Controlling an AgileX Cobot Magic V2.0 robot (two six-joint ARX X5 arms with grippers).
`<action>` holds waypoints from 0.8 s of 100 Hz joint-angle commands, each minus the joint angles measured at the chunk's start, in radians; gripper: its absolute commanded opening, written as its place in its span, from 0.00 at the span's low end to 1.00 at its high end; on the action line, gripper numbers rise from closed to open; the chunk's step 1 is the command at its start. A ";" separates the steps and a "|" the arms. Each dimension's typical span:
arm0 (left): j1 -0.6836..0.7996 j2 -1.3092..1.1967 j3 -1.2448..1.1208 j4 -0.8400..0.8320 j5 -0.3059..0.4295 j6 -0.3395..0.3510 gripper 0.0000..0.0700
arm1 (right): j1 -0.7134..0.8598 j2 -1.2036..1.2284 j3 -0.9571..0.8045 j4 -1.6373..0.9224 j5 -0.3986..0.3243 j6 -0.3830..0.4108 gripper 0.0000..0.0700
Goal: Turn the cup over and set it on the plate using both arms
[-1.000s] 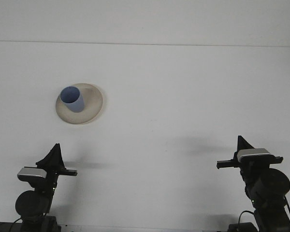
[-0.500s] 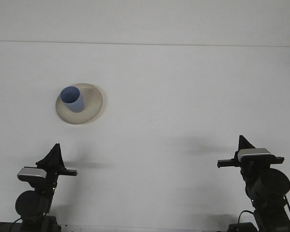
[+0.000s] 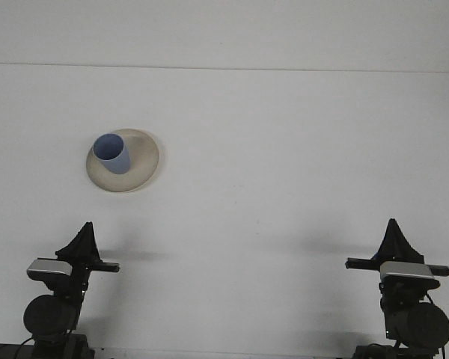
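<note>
A blue cup [image 3: 111, 153] stands upright on a beige plate [image 3: 140, 158], with its open mouth facing up, and it sits toward the left part of the plate. The plate lies on the white table [image 3: 284, 149], in the left half and rather far from the robot. The left gripper [image 3: 81, 241] is low at the near edge on the left side, pointing up and forward, and it holds nothing. The right gripper [image 3: 394, 238] is at the near edge on the right side, also with nothing in it. Both grippers are well apart from the cup and the plate. Each shows only as a dark pointed shape, with the fingers closed.
</note>
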State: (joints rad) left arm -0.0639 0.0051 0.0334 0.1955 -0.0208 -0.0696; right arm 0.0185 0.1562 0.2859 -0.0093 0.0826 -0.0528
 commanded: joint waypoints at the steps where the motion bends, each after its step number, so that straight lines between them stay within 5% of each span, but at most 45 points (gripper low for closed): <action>1: -0.001 -0.002 -0.019 0.015 0.002 0.000 0.02 | -0.015 -0.049 -0.030 0.014 0.000 -0.001 0.00; 80: -0.001 -0.002 -0.019 0.014 0.002 0.001 0.02 | -0.050 -0.155 -0.274 0.136 -0.004 0.005 0.00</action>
State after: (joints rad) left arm -0.0639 0.0051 0.0334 0.1955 -0.0208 -0.0700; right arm -0.0330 0.0013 0.0147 0.1101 0.0792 -0.0521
